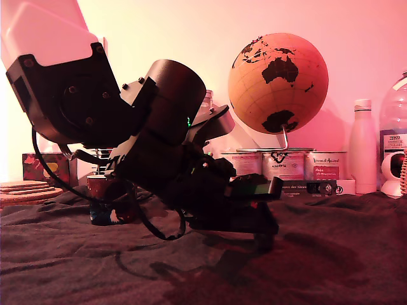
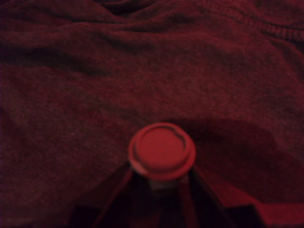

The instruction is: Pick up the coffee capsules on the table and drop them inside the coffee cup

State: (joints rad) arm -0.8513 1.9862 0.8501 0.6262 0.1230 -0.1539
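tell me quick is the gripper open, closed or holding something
Gripper: still closing on a coffee capsule, not yet held, between the fingers just above the cloth-covered table.

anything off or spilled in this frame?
Nothing spilled or damaged. The cloth over the table is wrinkled. One coffee capsule sits between the tool's fingers, close over the cloth. The coffee cup stands upright behind the arm.
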